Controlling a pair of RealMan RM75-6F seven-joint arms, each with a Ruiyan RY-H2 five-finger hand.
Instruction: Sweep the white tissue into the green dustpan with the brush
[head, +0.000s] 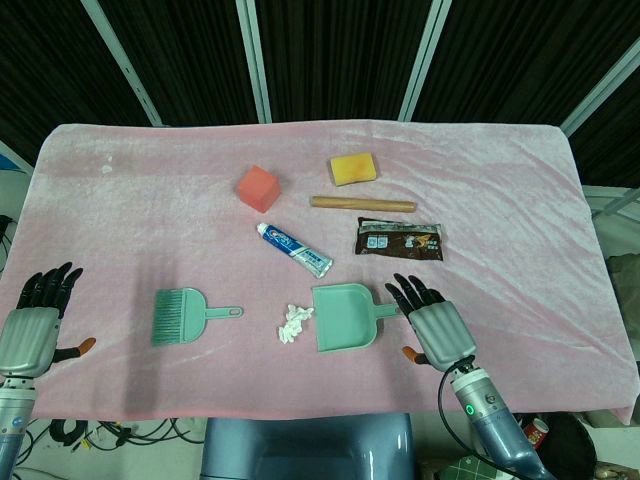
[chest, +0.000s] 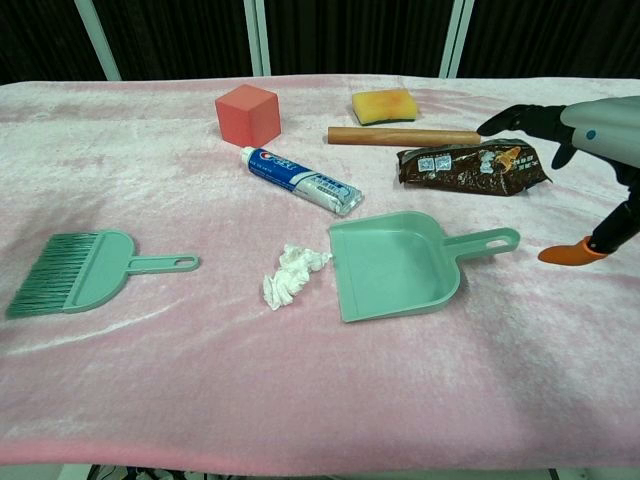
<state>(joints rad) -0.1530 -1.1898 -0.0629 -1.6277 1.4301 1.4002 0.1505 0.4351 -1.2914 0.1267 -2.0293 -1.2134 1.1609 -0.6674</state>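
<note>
Both hands, left (head: 35, 318) and right (head: 430, 322), lay open and held nothing; I had not yet grasped the brush (head: 180, 315). Tissue (head: 294, 322) rested just left of the dustpan (head: 345, 317), unswept. All steps remained.

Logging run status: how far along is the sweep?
Nothing done yet. The white tissue lies on the pink cloth just left of the green dustpan, not in it. The brush lies untouched further left. The left robot hand and the right robot hand are open, holding nothing. Left: grip the brush, steady the dustpan, sweep the tissue in.
</note>
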